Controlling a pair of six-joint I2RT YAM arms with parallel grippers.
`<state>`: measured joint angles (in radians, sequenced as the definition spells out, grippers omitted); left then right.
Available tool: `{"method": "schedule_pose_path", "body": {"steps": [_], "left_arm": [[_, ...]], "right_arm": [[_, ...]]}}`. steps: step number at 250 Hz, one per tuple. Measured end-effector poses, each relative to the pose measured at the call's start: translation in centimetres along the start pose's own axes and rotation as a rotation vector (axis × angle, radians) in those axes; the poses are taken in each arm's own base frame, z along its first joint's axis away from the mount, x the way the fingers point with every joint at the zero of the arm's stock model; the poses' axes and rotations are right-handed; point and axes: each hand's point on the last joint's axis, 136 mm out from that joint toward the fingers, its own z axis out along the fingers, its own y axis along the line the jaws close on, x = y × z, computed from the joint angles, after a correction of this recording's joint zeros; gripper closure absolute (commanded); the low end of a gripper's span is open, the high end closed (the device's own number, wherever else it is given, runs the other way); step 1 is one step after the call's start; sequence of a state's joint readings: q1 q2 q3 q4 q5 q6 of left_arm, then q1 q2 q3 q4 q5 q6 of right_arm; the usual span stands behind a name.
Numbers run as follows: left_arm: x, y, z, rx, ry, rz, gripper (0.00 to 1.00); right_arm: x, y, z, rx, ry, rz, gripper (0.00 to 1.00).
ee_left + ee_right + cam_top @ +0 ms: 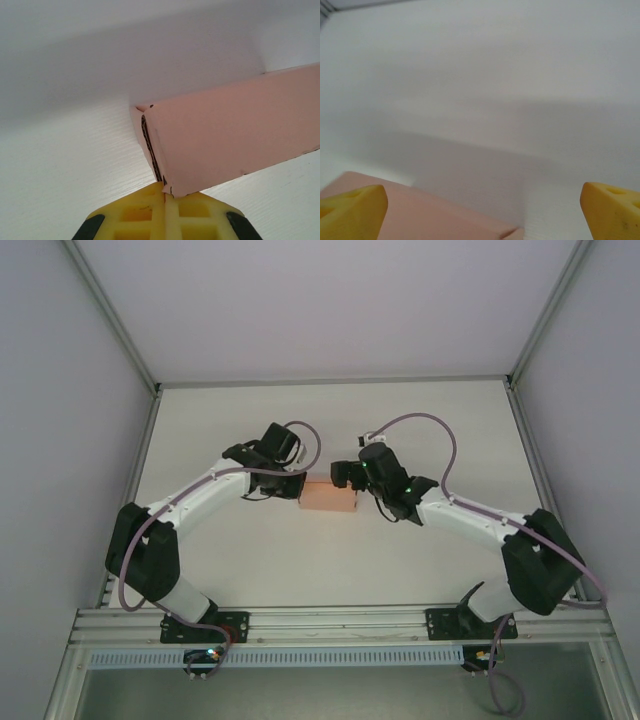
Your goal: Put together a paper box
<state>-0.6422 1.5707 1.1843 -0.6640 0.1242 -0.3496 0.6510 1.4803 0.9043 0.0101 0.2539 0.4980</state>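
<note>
**One box, two arms closing in on it**

One salmon-pink paper box (329, 497), folded low, lies at the middle of the desk (400, 430). Two arms bend inward with elbows out, one at each end of it. The left gripper (296, 486) has its jaws pinched together on the box's left end corner. The right gripper (352, 479) hangs at the right end, jaws spread wide and holding nothing.

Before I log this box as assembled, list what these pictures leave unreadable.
1. Top external: both ends of the paper box are covered by the left gripper and right gripper; flap details are too small.
2. Left wrist: the box's far end runs off the right edge; whether the shut fingers pinch card is hidden at their seam.
3. Right wrist: most of the box lies below the bottom edge, partly behind a yellow fingertip.
</note>
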Motion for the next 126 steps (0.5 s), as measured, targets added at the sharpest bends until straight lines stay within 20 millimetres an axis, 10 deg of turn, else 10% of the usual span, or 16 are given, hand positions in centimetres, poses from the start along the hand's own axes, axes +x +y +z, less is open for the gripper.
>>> {"method": "schedule_pose_path", "body": {"steps": [40,126], "left_arm": [[0.0,-0.3,0.0,0.014,0.002,0.008,1.0],[1.0,-1.0,-0.3,0.026,0.03,0.045,0.59]], "right_arm": [[3.0,-1.3,1.3,0.031,0.078,0.025,0.15],[3.4,-0.7,1.8,-0.039,0.013,0.143,0.32]]}}
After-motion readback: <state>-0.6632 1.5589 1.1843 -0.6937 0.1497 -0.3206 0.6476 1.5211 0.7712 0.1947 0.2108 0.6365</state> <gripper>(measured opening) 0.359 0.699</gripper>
